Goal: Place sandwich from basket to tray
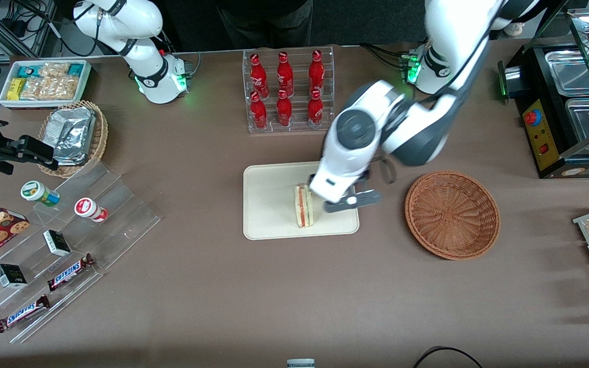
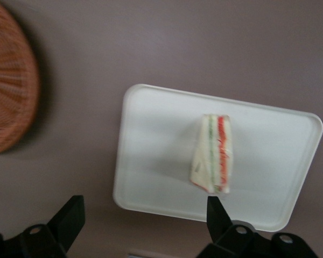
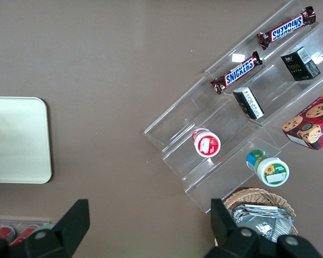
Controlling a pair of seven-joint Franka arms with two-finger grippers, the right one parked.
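Brown tabletop, tray (image 1: 269, 204) mid-table. Gripper (image 2: 145, 228) hovers above the tray's basket-side edge, jaws spread wide, holding nothing. Sandwich (image 1: 303, 206) lies on the tray near its middle, clear of the fingers (image 2: 219, 214). Basket (image 1: 452, 213) beside the tray sits empty. Placement looks done; next move is likely sideways, away from the tray past the basket.
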